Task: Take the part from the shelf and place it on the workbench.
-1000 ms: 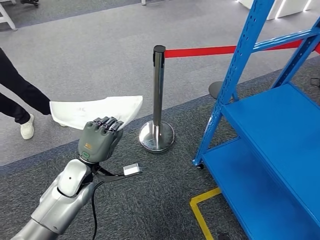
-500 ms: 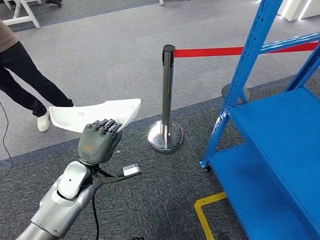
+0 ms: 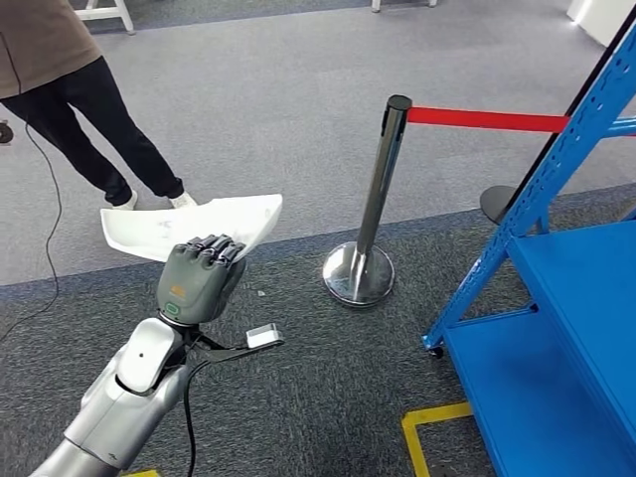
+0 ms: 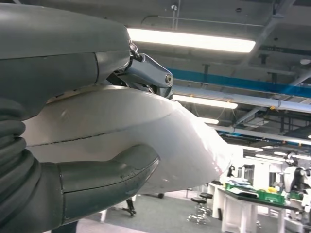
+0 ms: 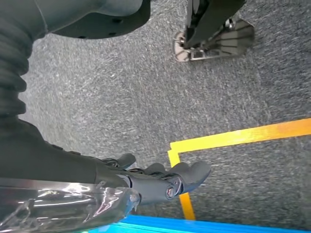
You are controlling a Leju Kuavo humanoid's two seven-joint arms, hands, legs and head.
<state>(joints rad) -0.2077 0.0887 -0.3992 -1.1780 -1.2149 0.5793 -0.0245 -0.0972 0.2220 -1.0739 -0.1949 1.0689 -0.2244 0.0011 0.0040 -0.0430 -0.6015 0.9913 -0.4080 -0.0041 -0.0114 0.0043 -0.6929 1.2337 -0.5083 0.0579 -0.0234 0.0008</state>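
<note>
The flat white curved plastic part point(image 3: 197, 225) is held by the left hand point(image 3: 197, 279) at about 10 o'clock from the chrome stanchion post point(image 3: 369, 229), while the right hand point(image 5: 161, 180) is seen hanging with loosely spread fingers, nothing gripped.

One white part point(image 3: 195, 223), held in the left hand point(image 3: 197, 280). One blue shelf rack point(image 3: 577, 298) on the right. One steel barrier post point(image 3: 369, 234) with one red belt point(image 3: 484, 120), in the middle. One person point(image 3: 82, 89) at the far left. One yellow floor line point(image 3: 435, 417) near the rack.
</note>
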